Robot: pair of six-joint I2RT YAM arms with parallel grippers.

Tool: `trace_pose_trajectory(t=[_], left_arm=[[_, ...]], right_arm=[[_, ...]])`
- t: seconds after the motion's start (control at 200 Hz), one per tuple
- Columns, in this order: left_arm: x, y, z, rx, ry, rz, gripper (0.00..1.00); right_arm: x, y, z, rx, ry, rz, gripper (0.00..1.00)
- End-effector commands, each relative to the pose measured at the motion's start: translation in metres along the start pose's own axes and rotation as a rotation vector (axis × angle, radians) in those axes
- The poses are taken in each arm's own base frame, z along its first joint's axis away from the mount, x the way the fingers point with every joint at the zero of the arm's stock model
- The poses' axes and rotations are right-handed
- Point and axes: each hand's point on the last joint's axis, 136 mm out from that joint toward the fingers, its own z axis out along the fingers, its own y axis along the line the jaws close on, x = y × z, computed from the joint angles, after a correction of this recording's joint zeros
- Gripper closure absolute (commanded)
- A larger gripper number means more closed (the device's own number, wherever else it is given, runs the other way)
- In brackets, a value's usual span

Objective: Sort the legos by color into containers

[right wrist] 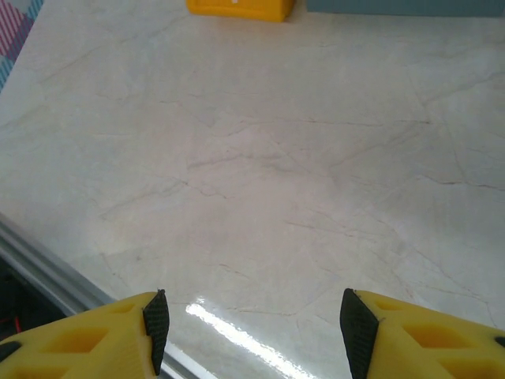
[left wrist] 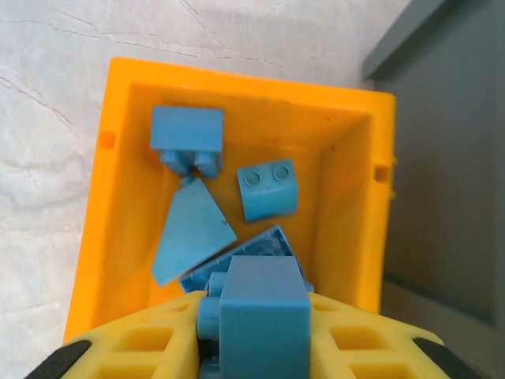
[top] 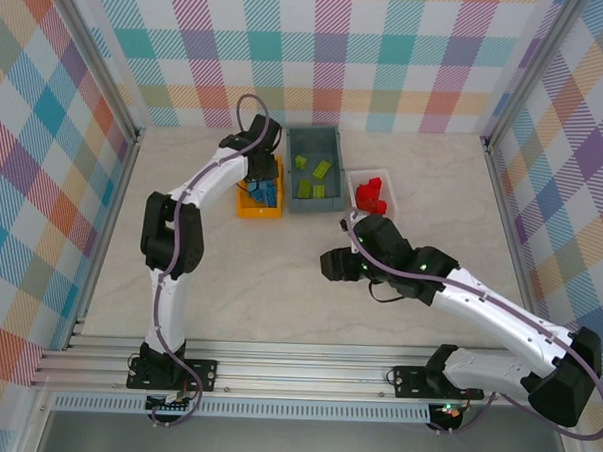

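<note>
Tabletop (top: 278, 295) bare from centre to near edge, free passage there. Along the far edge, orange bin (top: 259, 213), grey bin (top: 291, 186) and white bin (top: 370, 172) stand side by side. Left gripper (left wrist: 256, 347) with blue brick (left wrist: 263, 304) hangs over the orange one, blocking it; right arm (top: 478, 304) crosses the near right corner.

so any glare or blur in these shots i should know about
right wrist: bright glare streak on the table by the open right claw; left wrist: the held blue brick in the left claw looks soft, the loose blue bricks in the orange bin sharp; top external: even light, soft shadows.
</note>
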Motion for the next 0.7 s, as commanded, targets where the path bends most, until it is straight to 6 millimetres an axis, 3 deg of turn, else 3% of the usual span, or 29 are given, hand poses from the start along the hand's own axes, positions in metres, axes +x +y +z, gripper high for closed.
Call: trace_pose_trajectory(t=[0.0, 0.14, 0.285, 0.42, 0.535, 0.625, 0.7], left_arm=[[-0.003, 0.019, 0.01, -0.034, 0.053, 0.019, 0.67], [-0.002, 0.016, 0.02, -0.025, 0.08, 0.026, 0.53], [-0.005, 0.012, 0.009, 0.002, 0.074, 0.018, 0.44], [-0.022, 0.001, -0.029, 0.066, 0.006, 0.004, 0.41], [-0.03, -0.016, -0.075, 0.136, -0.056, -0.002, 0.39], [-0.019, -0.039, -0.112, 0.22, -0.087, 0.014, 0.35], [0.003, -0.061, -0.14, 0.299, -0.102, 0.04, 0.31]], right_arm=[[-0.025, 0.001, -0.01, 0.034, -0.086, 0.017, 0.38], [-0.019, -0.038, -0.011, 0.234, -0.061, 0.077, 0.35], [-0.003, -0.097, -0.007, 0.378, 0.063, 0.254, 0.32], [0.016, -0.149, 0.001, 0.471, 0.212, 0.372, 0.29], [0.029, -0.177, 0.017, 0.507, 0.321, 0.393, 0.27], [0.042, -0.192, 0.03, 0.515, 0.4, 0.421, 0.25], [0.05, -0.201, 0.039, 0.526, 0.442, 0.426, 0.23]])
